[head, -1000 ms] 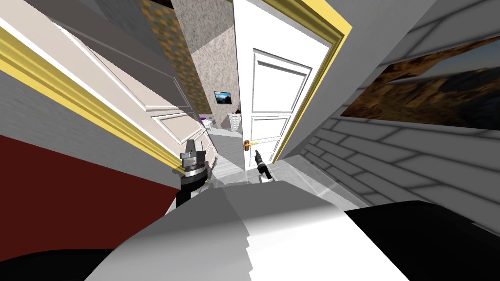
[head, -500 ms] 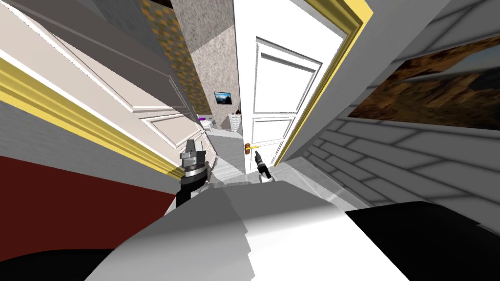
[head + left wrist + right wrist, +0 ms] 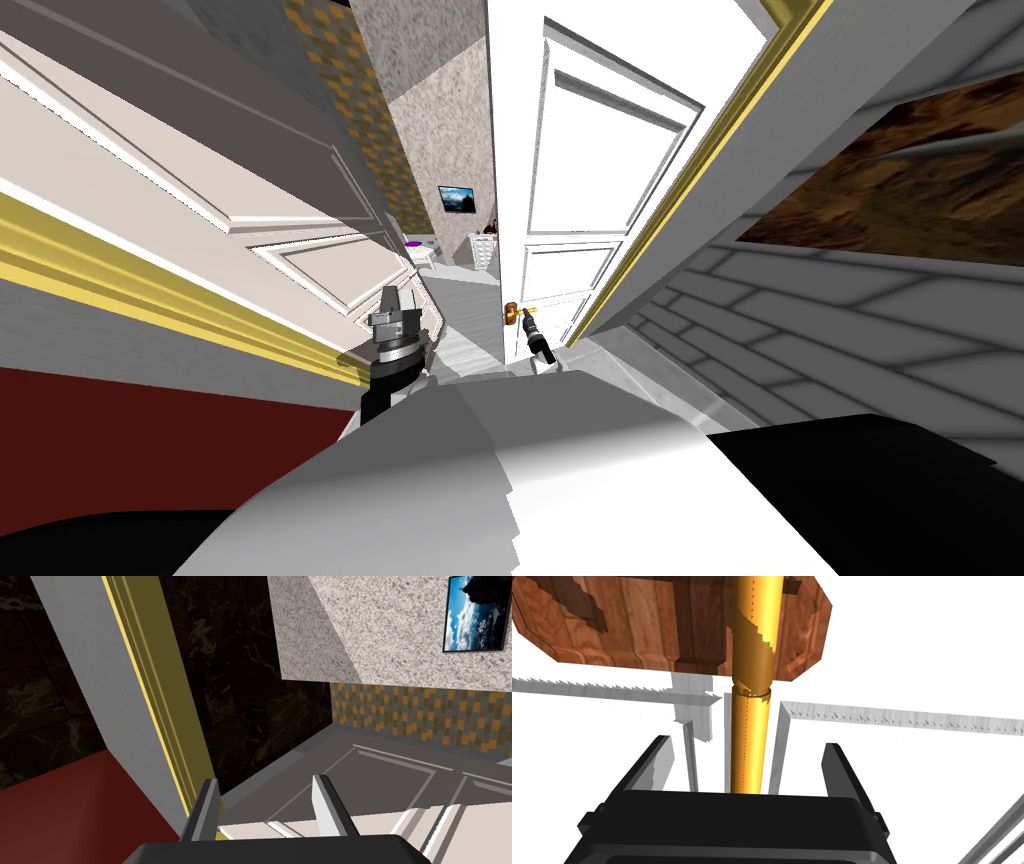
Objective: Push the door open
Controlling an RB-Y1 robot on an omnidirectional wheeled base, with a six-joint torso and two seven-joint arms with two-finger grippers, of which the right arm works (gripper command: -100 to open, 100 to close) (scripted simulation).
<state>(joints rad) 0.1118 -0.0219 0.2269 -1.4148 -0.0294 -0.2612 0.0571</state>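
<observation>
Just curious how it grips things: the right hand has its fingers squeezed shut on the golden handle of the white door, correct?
Not quite. The right hand is at the golden handle of the white door, but its fingers are open: they stand apart on either side of the handle without pressing it. The right wrist view shows this.

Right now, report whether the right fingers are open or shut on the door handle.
Open: the right gripper's fingers stand apart either side of the gold handle, with gaps between.

A home hallway (narrow); panelled white door (image 3: 585, 190), gold-trimmed frame (image 3: 697, 170), framed landscape picture (image 3: 456, 199) beyond.
</observation>
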